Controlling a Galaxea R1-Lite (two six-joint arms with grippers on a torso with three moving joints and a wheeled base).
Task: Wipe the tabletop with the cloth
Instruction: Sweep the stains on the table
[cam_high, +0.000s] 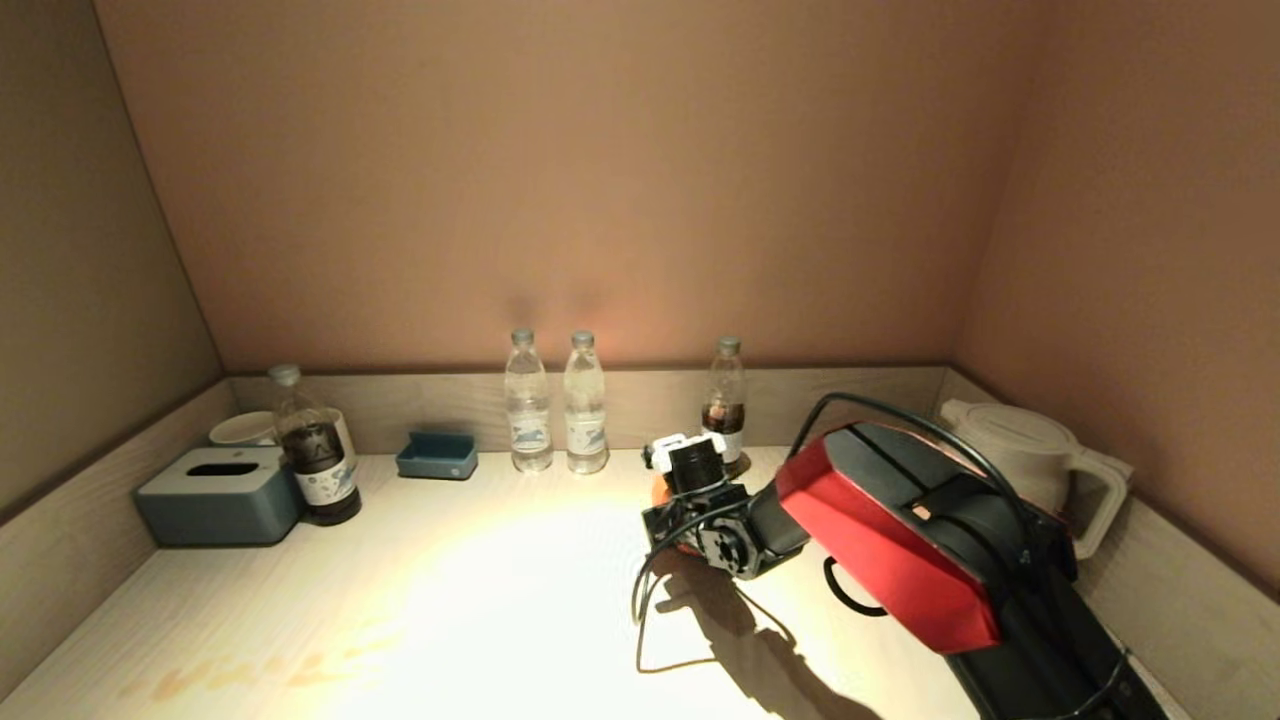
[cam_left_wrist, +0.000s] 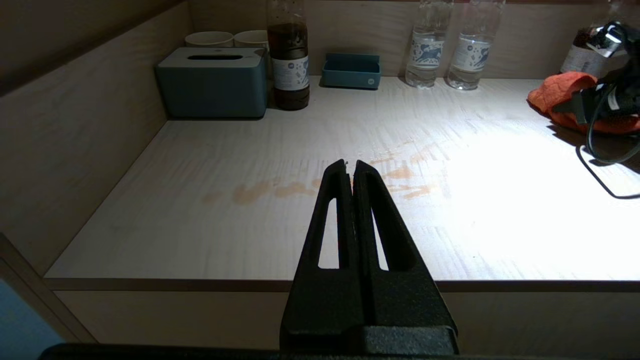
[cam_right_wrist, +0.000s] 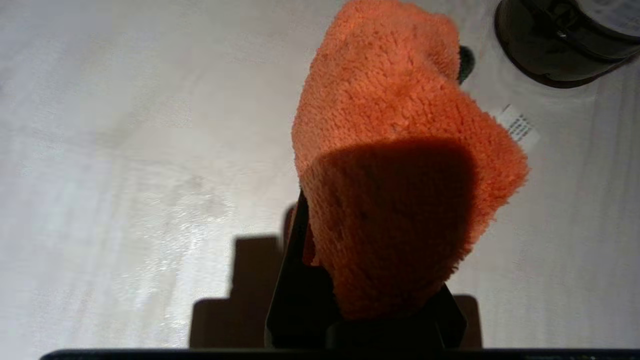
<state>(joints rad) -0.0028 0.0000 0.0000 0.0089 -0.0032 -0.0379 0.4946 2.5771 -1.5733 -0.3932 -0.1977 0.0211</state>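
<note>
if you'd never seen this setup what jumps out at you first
The red-and-black right arm reaching over the pale wood-grain tabletop, its right gripper shut on a fuzzy orange cloth near the back rim beside a dark-drink bottle. Next, the orange-brown smears on the tabletop's near left part, just ahead of the parked, shut left gripper.

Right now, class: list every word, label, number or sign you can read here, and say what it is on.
None can be read.
Water bottles: printed labels, too small.
Dark drink bottle: label, blurred.
Cloth tag: print too small.
Blue tray: pale round mark, unreadable.
</note>
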